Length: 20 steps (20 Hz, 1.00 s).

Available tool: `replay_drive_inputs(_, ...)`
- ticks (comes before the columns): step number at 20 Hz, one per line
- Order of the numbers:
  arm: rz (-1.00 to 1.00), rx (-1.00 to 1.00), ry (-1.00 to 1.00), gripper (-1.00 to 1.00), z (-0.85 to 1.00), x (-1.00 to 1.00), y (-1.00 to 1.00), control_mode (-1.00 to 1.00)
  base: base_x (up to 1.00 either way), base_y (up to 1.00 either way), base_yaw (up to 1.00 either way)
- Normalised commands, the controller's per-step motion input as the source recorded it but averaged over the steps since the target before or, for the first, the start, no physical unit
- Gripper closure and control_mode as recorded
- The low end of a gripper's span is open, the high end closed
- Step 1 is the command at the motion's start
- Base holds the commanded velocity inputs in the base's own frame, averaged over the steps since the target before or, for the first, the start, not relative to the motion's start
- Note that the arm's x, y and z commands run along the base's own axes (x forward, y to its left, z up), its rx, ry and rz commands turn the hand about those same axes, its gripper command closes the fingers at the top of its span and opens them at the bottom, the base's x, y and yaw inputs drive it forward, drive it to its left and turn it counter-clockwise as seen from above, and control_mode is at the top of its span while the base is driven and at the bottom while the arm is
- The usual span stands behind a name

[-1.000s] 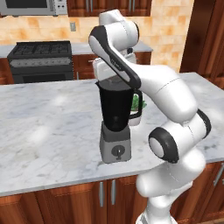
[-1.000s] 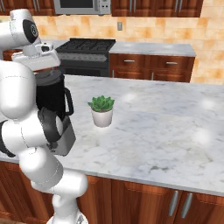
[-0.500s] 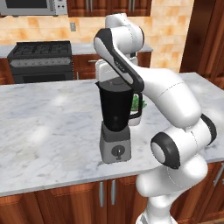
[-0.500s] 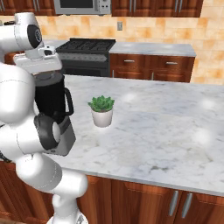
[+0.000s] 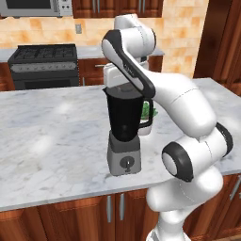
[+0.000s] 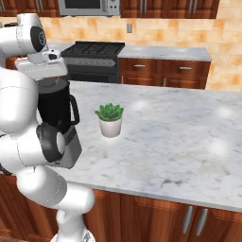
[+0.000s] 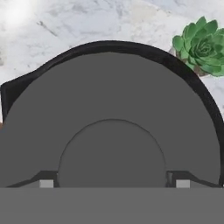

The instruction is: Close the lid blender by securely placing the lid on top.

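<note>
A white-grey marble counter [image 6: 189, 142] on reddish-brown wooden cabinets [image 6: 156, 212] fronts a black stove [image 6: 94, 59] (steel microwave [image 6: 87, 7] above) against tan tiled backsplash [image 6: 179, 35].

The dark grey lid [image 7: 109, 109] with its raised centre sits over the upright black blender [image 5: 124, 134] jar's mouth on the counter.

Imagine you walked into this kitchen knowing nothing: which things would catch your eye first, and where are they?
The big white arm bends over the black blender near the front edge of the marble counter, its tool right above the jar's mouth. In the hand view, the dark round lid covers nearly the whole jar opening. A small green plant in a white pot stands just beside the blender.
</note>
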Motion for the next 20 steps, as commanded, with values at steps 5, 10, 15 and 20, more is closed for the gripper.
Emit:
replay_drive_inputs(5, 0.0, 0.0, -0.12, -1.0, 0.0, -0.29, -0.07, -1.0, 0.0, 0.0, 0.0)
replay_drive_inputs(10, 0.0, 0.01, -0.14, -1.0, 0.0, -0.65, -0.2, -1.0, 0.0, 0.0, 0.0)
replay_drive_inputs(15, -0.01, 0.08, -0.09, -1.0, 0.01, -0.86, -0.43, -1.0, 0.0, 0.0, 0.0)
replay_drive_inputs(20, -0.03, 0.11, -0.05, -1.0, 0.0, -0.86, -0.52, -1.0, 0.0, 0.0, 0.0)
